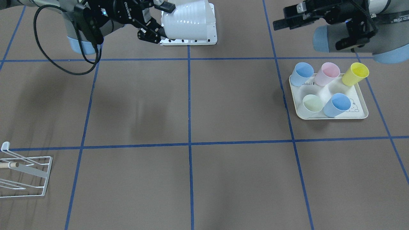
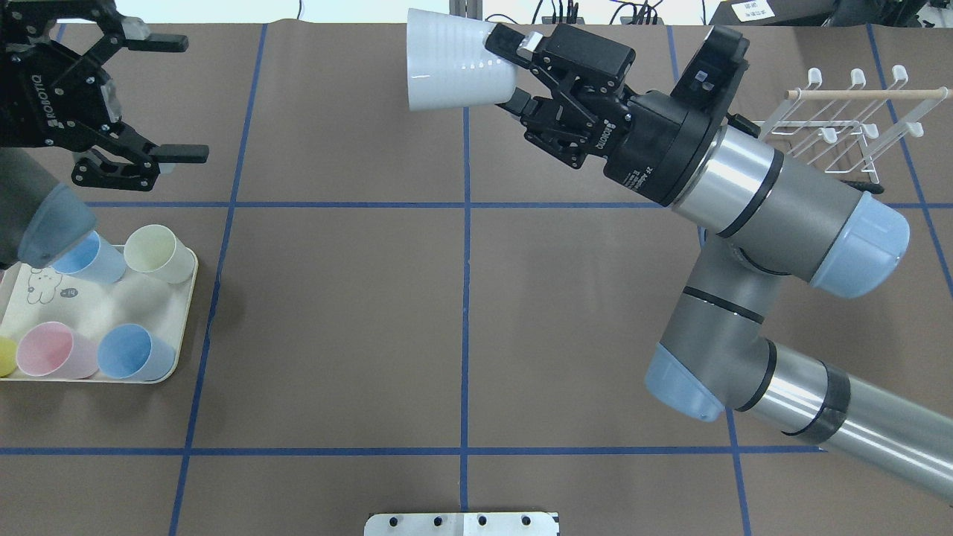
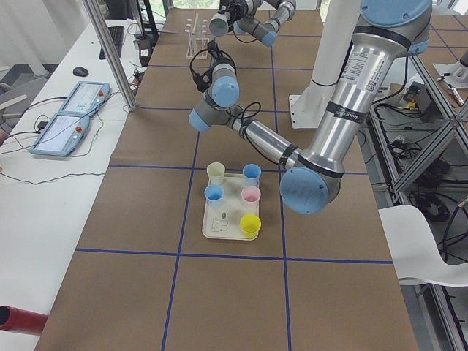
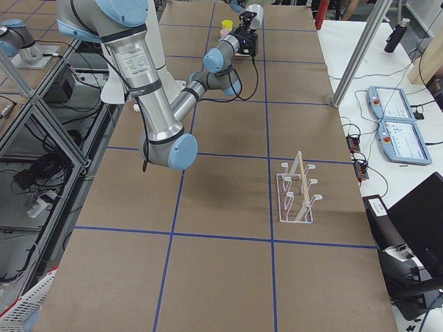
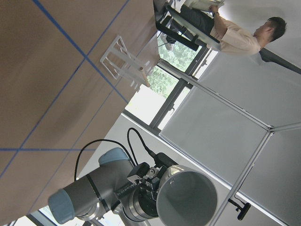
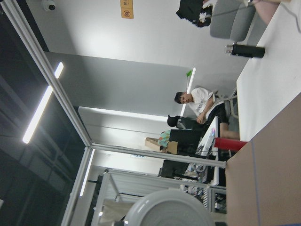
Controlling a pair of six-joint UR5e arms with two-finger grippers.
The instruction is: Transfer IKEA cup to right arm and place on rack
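Note:
My right gripper [image 2: 510, 71] is shut on the base of the white IKEA cup [image 2: 458, 63] and holds it on its side in the air over the far middle of the table, mouth toward my left arm. In the front view the cup [image 1: 188, 20] and the right gripper [image 1: 161, 20] are at the top. My left gripper [image 2: 190, 99] is open and empty, apart from the cup, above the tray side. The left wrist view looks into the cup's mouth [image 5: 186, 197]. The white wire rack [image 2: 841, 119] with a wooden dowel stands at the far right, empty.
A cream rabbit-print tray [image 2: 186, 298] at the near left holds several pastel cups: blue [image 2: 134, 351], pink [image 2: 48, 350], pale green [image 2: 153, 251], yellow [image 1: 354, 73]. A white base plate [image 2: 461, 525] sits at the near edge. A person [image 5: 237, 35] sits beyond the table.

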